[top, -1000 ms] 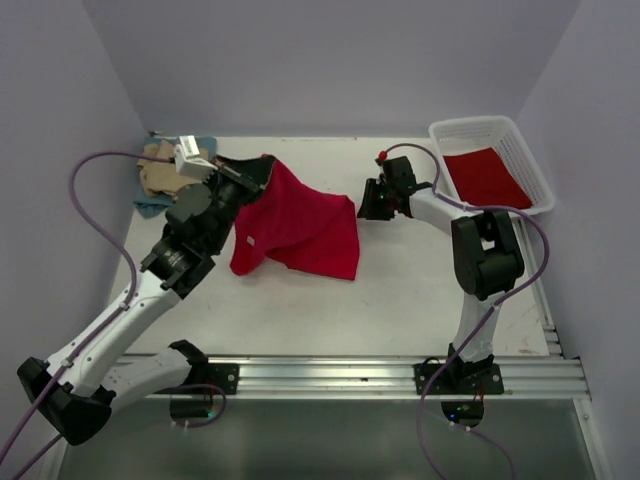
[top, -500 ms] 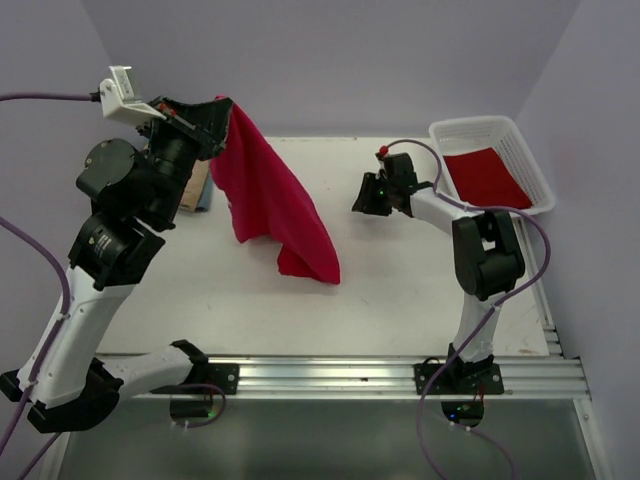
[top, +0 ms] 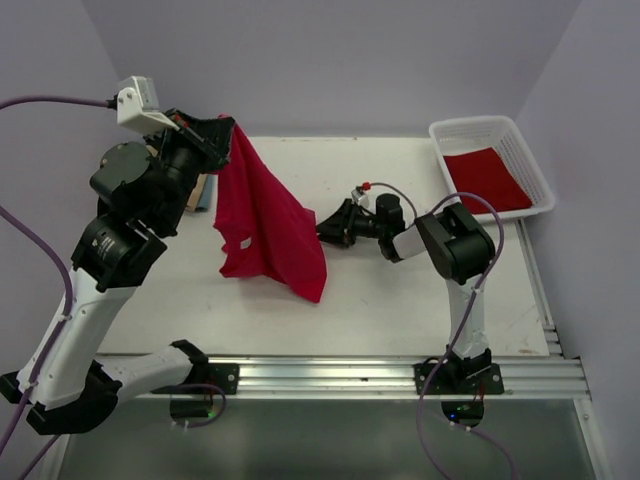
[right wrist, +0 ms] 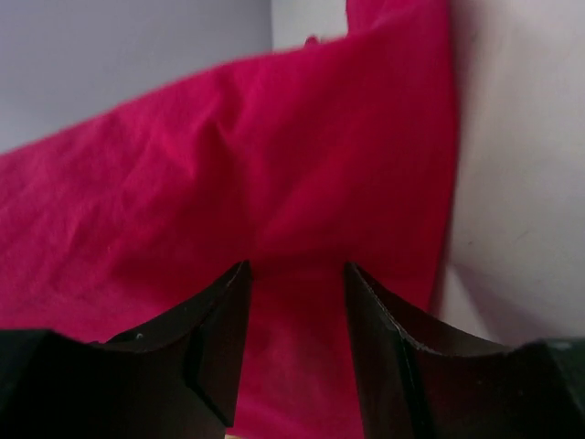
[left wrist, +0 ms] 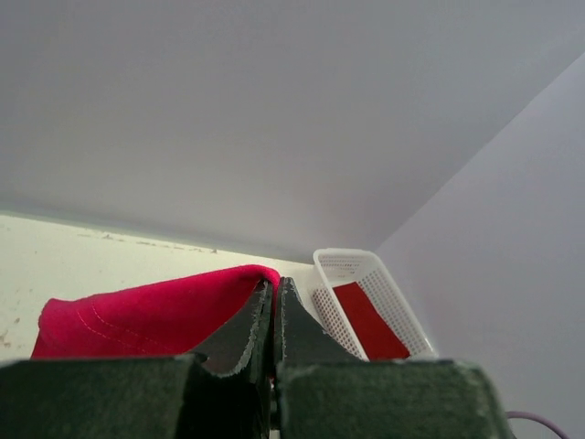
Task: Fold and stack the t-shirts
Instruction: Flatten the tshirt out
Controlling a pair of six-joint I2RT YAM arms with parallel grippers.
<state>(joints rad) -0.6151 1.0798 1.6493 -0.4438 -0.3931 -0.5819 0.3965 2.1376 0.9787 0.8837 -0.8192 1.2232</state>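
Note:
A bright red t-shirt (top: 265, 220) hangs in the air from my left gripper (top: 228, 125), which is raised high over the back left of the table and shut on the shirt's top edge. In the left wrist view the shut fingers (left wrist: 274, 297) pinch red cloth (left wrist: 137, 320). The shirt's lower hem drapes down to the table. My right gripper (top: 322, 232) sits low, pointing left at the shirt's right edge. Its jaws (right wrist: 297, 274) stand open, with red cloth (right wrist: 228, 165) just ahead of them. A second red t-shirt (top: 487, 178) lies flat in the basket.
The white lattice basket (top: 520, 135) stands at the back right, also seen in the left wrist view as the basket (left wrist: 343, 265). A sliver of tan and blue-grey cloth (top: 201, 192) shows behind my left arm at the back left. Purple walls close in three sides.
My left arm lifted the red shirt off the table and now holds it hanging. My right arm swung left and low to the shirt's right edge, and its jaws opened wider.

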